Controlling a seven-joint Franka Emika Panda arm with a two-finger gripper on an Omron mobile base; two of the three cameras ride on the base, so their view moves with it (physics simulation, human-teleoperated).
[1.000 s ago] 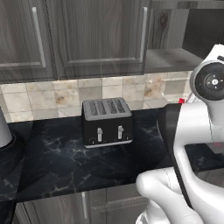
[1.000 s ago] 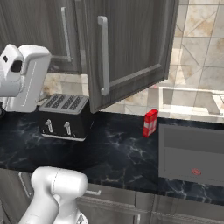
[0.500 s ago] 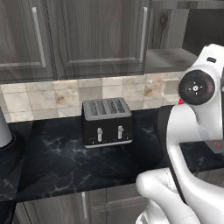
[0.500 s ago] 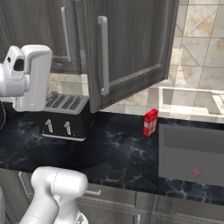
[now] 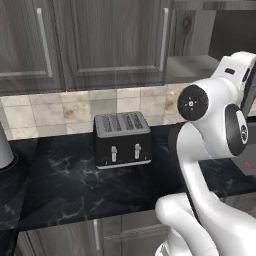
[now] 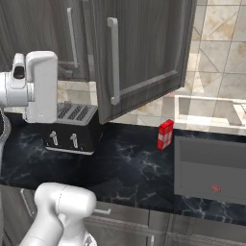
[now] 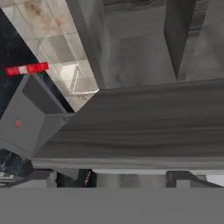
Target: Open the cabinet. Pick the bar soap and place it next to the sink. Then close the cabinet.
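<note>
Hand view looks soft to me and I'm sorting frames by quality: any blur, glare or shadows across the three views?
Hand view: coarse and blurry, the cabinet door's grain smeared, the red-and-white box fuzzy. Left base view: sharper, a soft shadow under the toaster, faint sheen on the countertop. Right base view: even lighting, no glare, the sink flat grey.

Black marbled countertop [image 6: 129,166]: toaster [image 6: 72,127], red-white box [image 6: 165,135] standing; sink [image 6: 211,168] inset.

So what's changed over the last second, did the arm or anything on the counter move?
Only the arm moved: in the left base view its elbow swung left and down, and in the right base view the upper link shifted right, toward the open cabinet door. The toaster, red-and-white box and sink stayed put.
</note>
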